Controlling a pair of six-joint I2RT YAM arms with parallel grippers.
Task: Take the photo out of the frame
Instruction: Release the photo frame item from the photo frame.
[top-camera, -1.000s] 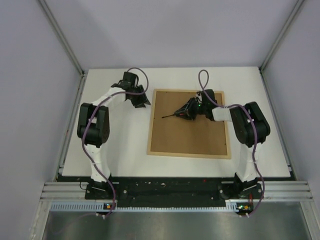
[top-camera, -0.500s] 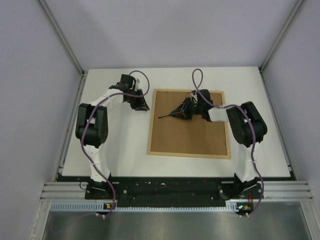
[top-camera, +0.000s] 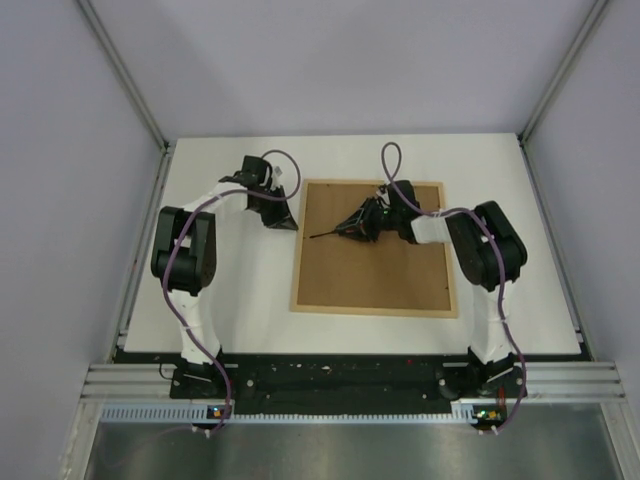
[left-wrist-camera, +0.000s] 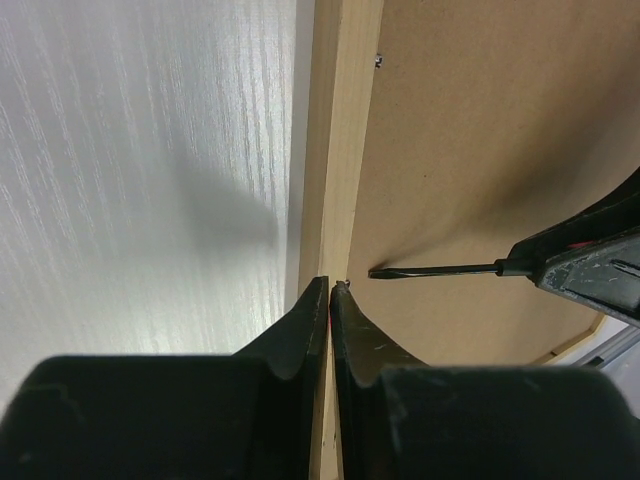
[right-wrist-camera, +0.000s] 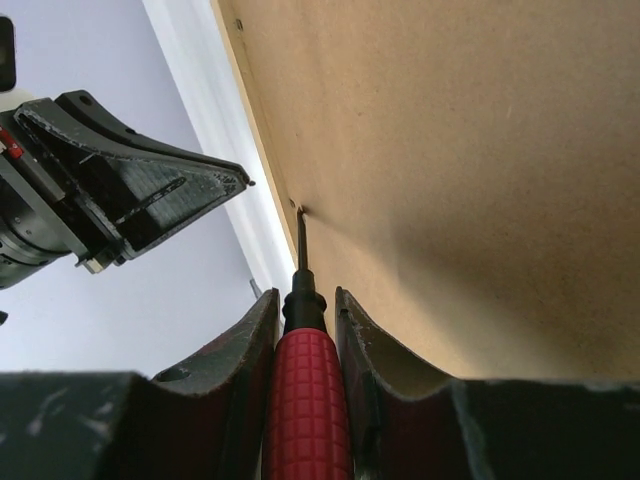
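Observation:
The light-wood frame (top-camera: 375, 308) lies face down, showing its brown backing board (top-camera: 385, 270); the photo is hidden beneath it. My right gripper (top-camera: 373, 222) (right-wrist-camera: 306, 295) is shut on a red-handled screwdriver (right-wrist-camera: 305, 400). The screwdriver's tip (top-camera: 315, 237) points left and touches the board close to the left rim (left-wrist-camera: 340, 150). My left gripper (top-camera: 284, 220) (left-wrist-camera: 330, 285) hovers over that rim, its jaws shut with only a hairline slit and nothing seen between them. The screwdriver shaft (left-wrist-camera: 430, 270) ends just right of its tips.
The white table (top-camera: 240, 290) surrounds the frame, with grey walls on three sides. A small metal tab (left-wrist-camera: 378, 60) sits on the board edge farther along the left rim. The left gripper's black body (right-wrist-camera: 150, 200) shows in the right wrist view, left of the screwdriver tip.
The left gripper's jaws have closed and it has moved toward the front, to the frame's left rim. The right gripper and screwdriver have shifted left, the tip now near that rim.

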